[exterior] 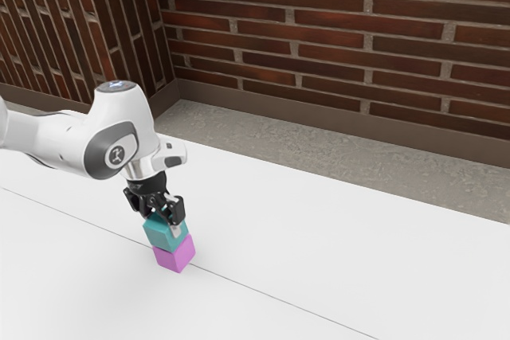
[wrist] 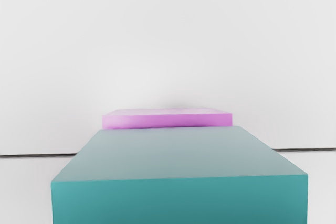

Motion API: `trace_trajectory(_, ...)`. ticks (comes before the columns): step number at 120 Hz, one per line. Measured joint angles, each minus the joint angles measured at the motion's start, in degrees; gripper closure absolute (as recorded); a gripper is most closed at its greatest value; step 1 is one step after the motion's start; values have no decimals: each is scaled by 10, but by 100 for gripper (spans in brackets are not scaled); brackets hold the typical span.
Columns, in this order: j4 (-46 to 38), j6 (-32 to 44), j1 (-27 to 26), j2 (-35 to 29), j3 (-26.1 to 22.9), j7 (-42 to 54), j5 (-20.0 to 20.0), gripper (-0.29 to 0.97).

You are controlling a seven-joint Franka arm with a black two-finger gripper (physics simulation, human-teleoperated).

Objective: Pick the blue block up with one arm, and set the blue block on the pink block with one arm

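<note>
The blue block point(exterior: 162, 236), teal in colour, sits on top of the pink block point(exterior: 176, 256), shifted a little toward the exterior view's left. My gripper point(exterior: 160, 217) reaches down over it from above, with one finger on each side of the blue block's upper part, shut on it. In the wrist view the blue block point(wrist: 178, 182) looms large right under the hand, and a strip of the pink block point(wrist: 167, 119) pokes out beyond its far edge.
The white table point(exterior: 335, 260) spreads wide toward the exterior view's right, with a thin dark seam line point(exterior: 279, 296) running under the blocks. Behind the table lie a concrete floor point(exterior: 335, 145) and a brick wall point(exterior: 335, 29).
</note>
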Motion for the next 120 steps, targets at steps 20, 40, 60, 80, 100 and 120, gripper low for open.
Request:
trace_trajectory(20,0,0,0,4,-1,0,-1,39)
trace_trajectory(40,0,0,-1,5,-1,1,-2,38)
trace_trajectory(60,0,0,-1,5,-1,3,-4,35)
trace_trajectory(80,0,0,0,5,-1,6,-6,33)
trace_trajectory(100,0,-1,0,5,-2,10,-7,29)
trace_trajectory(120,1,-1,-1,5,-3,16,-11,20)
